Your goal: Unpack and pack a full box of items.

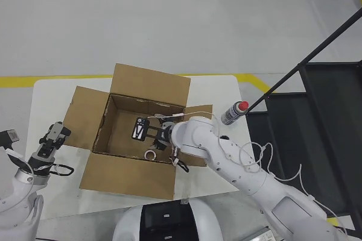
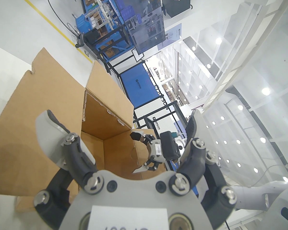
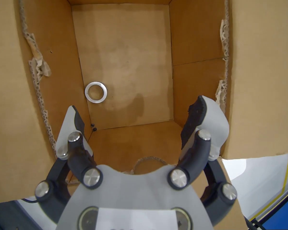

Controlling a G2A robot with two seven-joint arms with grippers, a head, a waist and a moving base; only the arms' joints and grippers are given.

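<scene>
Cardboard box (image 1: 130, 176) is seen from above, standing open on the white table (image 1: 48, 96) with all four flaps folded outward. The right gripper (image 1: 142, 129) is held over the opening, its arm lying across the box's right side. On that side a red-capped spray can (image 1: 234, 112) is placed on the table, apart from the nearest flap; whether it stands or lies cannot be told. A metal ring (image 1: 151, 155) is seen on the box floor, near the wall closest to the robot and not touched by the gripper.

In the right wrist view the inside of the Cardboard box (image 3: 124, 48) is laid out more fully. The metal ring (image 3: 96, 92) lies flat on the bare brown floor, just beside one side wall, and torn edges are shown along the flap folds. The right gripper (image 3: 136, 111) is seen with its fingers spread wide and nothing held between them.

The left gripper (image 1: 55, 131) is placed over the table outside the box, near the left flap. In the left wrist view the left gripper (image 2: 120, 120) is shown spread and empty, and the Cardboard box (image 2: 38, 120) is viewed from its outer side. The right gripper (image 2: 144, 153) is caught farther off above the rim, its fingers likewise parted.
</scene>
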